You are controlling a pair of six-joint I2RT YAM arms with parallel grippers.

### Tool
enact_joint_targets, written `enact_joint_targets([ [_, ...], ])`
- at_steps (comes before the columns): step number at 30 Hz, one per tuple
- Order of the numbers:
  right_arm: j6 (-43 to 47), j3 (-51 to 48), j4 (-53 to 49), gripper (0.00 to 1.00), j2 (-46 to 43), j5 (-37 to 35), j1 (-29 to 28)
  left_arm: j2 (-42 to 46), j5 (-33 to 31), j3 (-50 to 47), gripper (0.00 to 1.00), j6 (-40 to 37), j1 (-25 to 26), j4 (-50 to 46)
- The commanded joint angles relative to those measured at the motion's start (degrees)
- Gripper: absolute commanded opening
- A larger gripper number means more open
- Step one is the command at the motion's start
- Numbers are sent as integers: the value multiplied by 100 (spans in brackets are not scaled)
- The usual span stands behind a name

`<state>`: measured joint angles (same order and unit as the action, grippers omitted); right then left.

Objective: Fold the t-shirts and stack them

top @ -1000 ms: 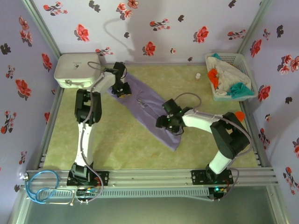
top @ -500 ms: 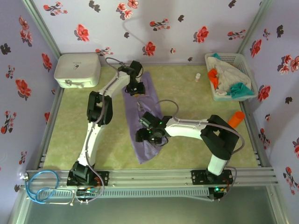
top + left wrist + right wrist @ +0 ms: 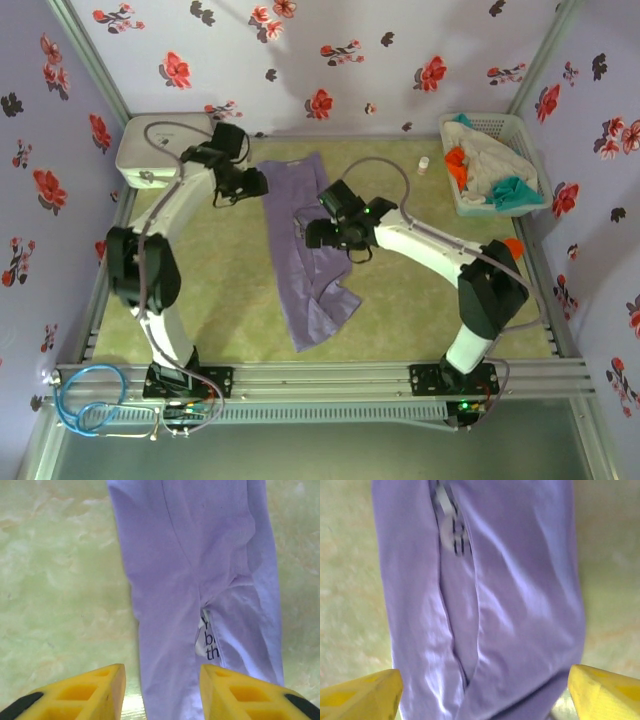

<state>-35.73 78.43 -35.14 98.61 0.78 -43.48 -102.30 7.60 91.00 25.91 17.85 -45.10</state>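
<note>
Green mat, lavender t-shirt lengthwise, left pincer beside its far end, right pincer above its middle, both spread.

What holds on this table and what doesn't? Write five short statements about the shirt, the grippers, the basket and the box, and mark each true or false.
1. The lavender t-shirt lies on the table as a long narrow strip. True.
2. The left gripper is shut on the shirt. False: its jaws stand open above the cloth.
3. The white basket holds orange cloth, teal cloth and off-white cloth. True.
4. The white box stands at the right rear corner. False: it is at the left rear; the basket is at the right.
5. The right gripper is open over the shirt. True.
</note>
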Motion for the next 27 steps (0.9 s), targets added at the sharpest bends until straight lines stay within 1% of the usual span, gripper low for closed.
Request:
enact_joint_targets([
  [1, 717, 651, 47, 86, 546, -10, 187, 466, 116, -890, 51, 163, -24, 552],
  [4, 1046, 1286, 155, 84, 1098, 84, 315, 975, 189, -1554, 52, 269, -22, 622],
  [7, 1244, 2099, 104, 81, 1767, 390, 415, 1506, 227, -2232, 52, 447, -18, 771],
  [10, 1331, 2750, 157, 79, 2423, 511, 455, 1979, 257, -2809, 52, 616, -11, 899],
  [15, 1193, 3665, 310, 80, 3433, 894, 520, 2580, 406, -3648, 53, 877, 132, 1125],
  [19, 815, 4187, 769, 80, 4164, 1079, 695, 2690, 418, -4015, 53, 978, 364, 1121],
  [22, 713, 4778, 572, 79, 4716, 1124, 865, 2680, 418, -4183, 52, 1099, 531, 1199],
  [24, 736, 5137, 279, 79, 4992, 939, 982, 2647, 409, -4255, 52, 1183, 684, 1280],
  [27, 703, 5225, 68, 79, 5091, 585, 1194, 2540, 430, -4349, 52, 1366, 865, 1481],
])
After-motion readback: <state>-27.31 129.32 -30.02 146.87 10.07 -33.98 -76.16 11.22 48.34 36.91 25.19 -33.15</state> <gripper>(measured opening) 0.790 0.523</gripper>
